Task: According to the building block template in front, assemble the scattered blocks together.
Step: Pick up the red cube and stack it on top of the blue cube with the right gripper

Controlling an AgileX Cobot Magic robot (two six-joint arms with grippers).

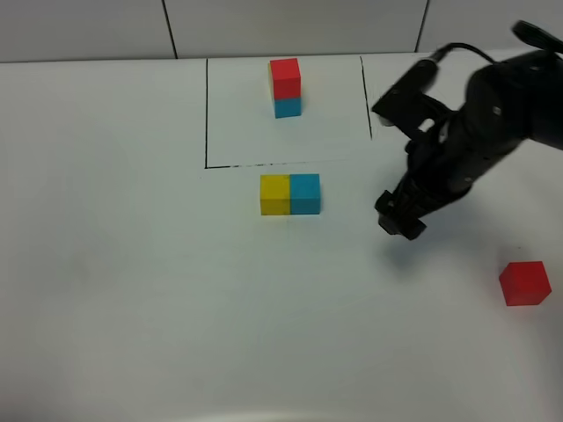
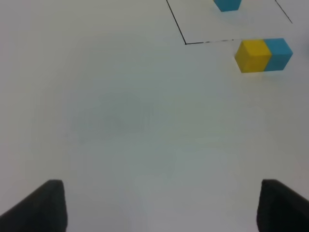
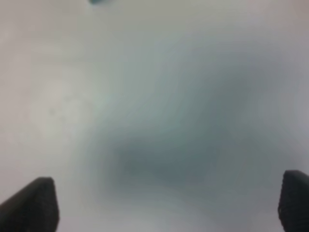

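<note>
The building block template [image 1: 284, 88] stands at the back inside a black-lined box, red on top of cyan-blue; its cyan base [image 2: 227, 5] shows in the left wrist view. Of the scattered blocks, the yellow cube [image 1: 274, 194] [image 2: 253, 55] and the cyan-blue cube [image 1: 305, 193] [image 2: 279, 53] sit touching side by side just in front of the box. The red cube [image 1: 525, 283] lies alone at the right edge. My right gripper [image 1: 400, 217] [image 3: 166, 205] hovers open and empty right of the cyan-blue cube. My left gripper [image 2: 154, 208] is open, empty, over bare table.
A thin black outline [image 1: 207, 114] [image 2: 176, 21] marks the template's area on the white table [image 1: 132, 281]. The right arm's black body [image 1: 493, 114] reaches in from the upper right. The right wrist view is blurred.
</note>
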